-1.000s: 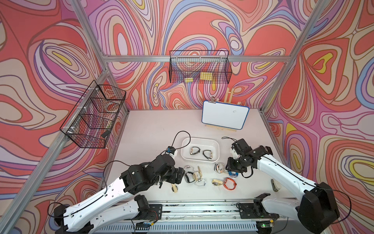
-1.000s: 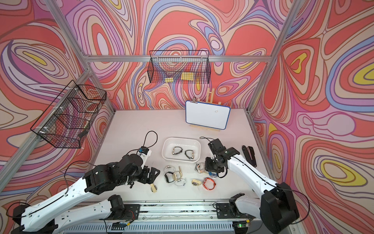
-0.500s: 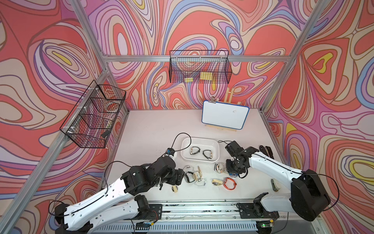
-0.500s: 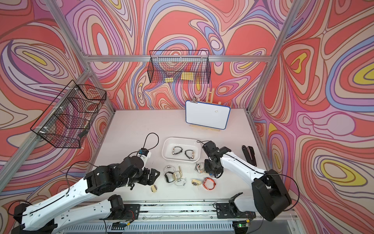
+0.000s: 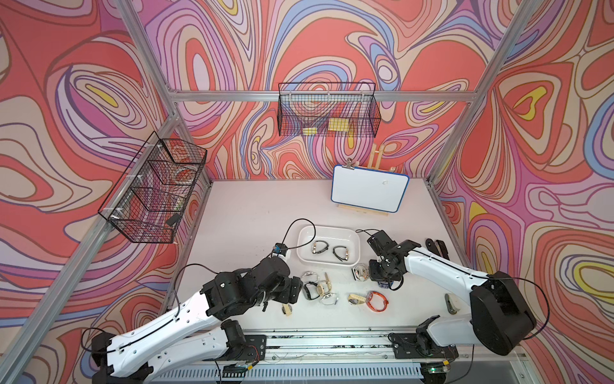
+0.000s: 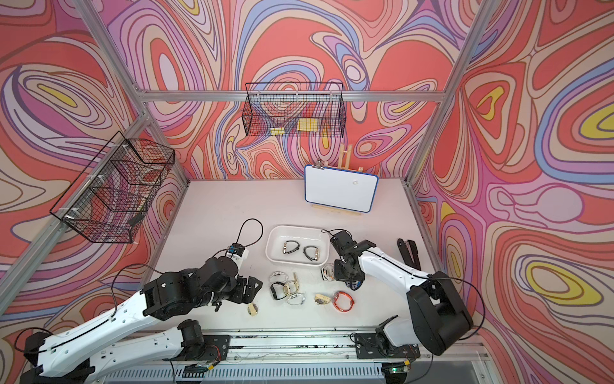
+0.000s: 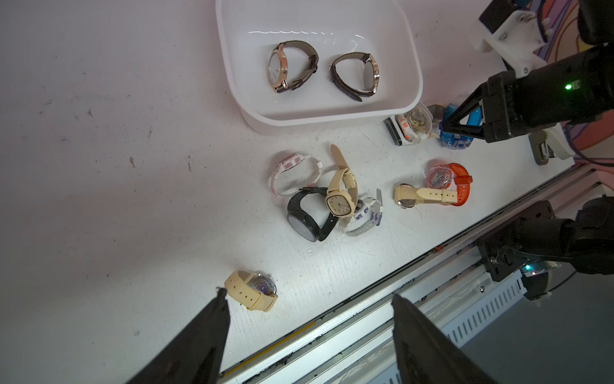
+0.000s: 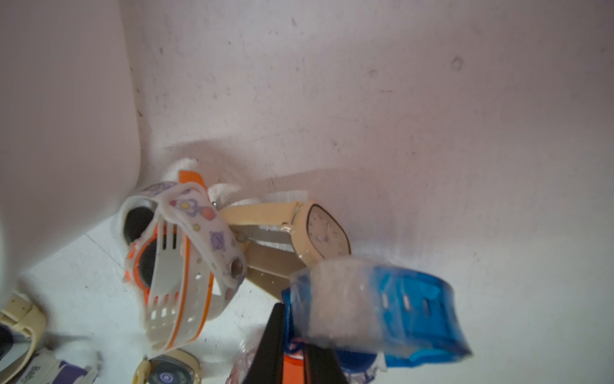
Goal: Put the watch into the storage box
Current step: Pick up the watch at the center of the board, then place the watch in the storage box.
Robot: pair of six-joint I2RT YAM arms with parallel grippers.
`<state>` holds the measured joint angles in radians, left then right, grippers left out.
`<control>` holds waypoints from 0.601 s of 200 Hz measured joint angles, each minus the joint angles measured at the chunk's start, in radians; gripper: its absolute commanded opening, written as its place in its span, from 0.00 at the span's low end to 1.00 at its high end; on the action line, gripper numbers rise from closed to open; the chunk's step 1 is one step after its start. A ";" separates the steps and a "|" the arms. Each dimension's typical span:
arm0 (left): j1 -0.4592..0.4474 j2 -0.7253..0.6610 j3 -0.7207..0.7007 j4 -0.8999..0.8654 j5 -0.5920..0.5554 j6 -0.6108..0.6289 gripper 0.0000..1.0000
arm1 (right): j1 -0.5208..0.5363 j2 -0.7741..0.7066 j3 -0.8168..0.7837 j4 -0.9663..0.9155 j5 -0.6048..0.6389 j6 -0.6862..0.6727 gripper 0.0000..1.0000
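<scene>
The storage box [image 5: 300, 239] is a shallow white tray at mid-table with two dark-strapped watches [image 5: 319, 247] inside; it also shows in the left wrist view [image 7: 332, 116]. My right gripper [image 5: 385, 282] points down just right of the box, shut on the strap of a translucent blue watch [image 8: 398, 306], which also shows in a top view [image 6: 354, 284]. A white-and-orange watch [image 8: 179, 266] and a cream watch [image 8: 319, 232] lie beside it. My left gripper [image 7: 309, 295] hangs open over the table's front edge, next to a cream watch [image 7: 252, 294], holding nothing.
Several loose watches [image 5: 319, 289] lie in front of the box, with an orange one [image 5: 377, 301] to their right. A blue-edged whiteboard [image 5: 368, 192] stands at the back. Black wire baskets [image 5: 327, 114] hang on the walls. A metal rail [image 5: 315, 342] runs along the front.
My right gripper has shifted left and down onto the blue watch and closed its jaws on the strap. The left arm has hardly moved and stays open.
</scene>
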<state>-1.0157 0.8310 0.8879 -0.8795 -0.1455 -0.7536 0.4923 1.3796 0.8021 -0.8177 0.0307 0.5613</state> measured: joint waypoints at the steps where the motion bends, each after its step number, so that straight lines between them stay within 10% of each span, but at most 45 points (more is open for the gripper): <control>1: 0.000 0.000 0.000 0.000 0.000 0.000 0.82 | 0.000 -0.002 0.000 -0.001 0.000 0.000 0.00; 120: 0.000 0.003 -0.038 0.010 -0.035 0.000 0.83 | 0.130 0.039 0.459 -0.141 -0.103 -0.058 0.00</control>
<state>-1.0161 0.8345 0.8497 -0.8696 -0.1802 -0.7532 0.6224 1.4181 1.2610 -0.9585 -0.0723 0.5037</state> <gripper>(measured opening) 0.827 0.126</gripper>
